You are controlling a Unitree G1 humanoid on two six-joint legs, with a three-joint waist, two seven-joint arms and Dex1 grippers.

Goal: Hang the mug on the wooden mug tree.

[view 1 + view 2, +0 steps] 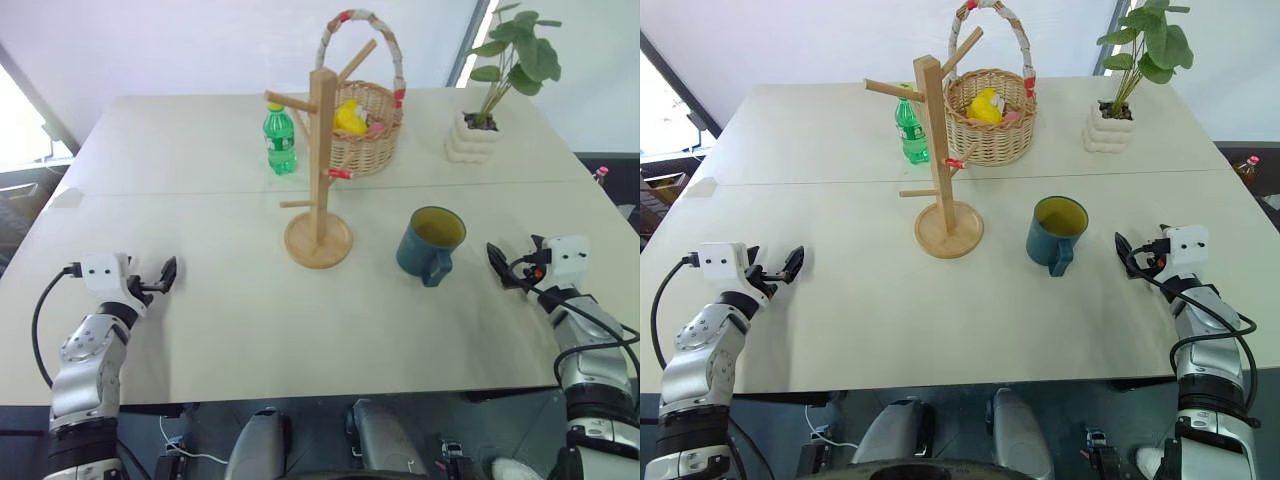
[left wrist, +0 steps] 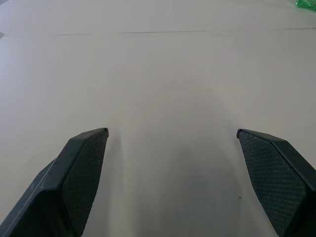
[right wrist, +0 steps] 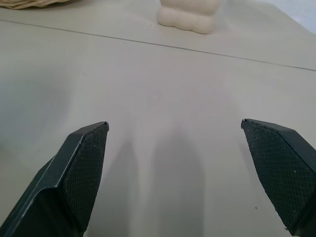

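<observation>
Teal-blue mug (image 1: 430, 245) stands untouched on the table (image 1: 200, 300) at the wooden mug tree's (image 1: 318, 170) four o'clock, handle toward the robot, so the wide-open, empty right gripper (image 1: 497, 262) must first reach it, while the left gripper (image 1: 166, 274) waits likewise spread and empty.

The right gripper (image 3: 175, 131) hangs spread wide over the bare table (image 3: 163, 89), a cream pot (image 3: 188, 15) beyond.

- A pale table (image 1: 200, 300) spreads before me.
- A green plastic bottle (image 1: 280, 142) stands upright at the far side.
- Beside it, a wicker basket (image 1: 366, 128) holds something yellow.
- A potted plant (image 1: 480, 120) sits far right.
</observation>
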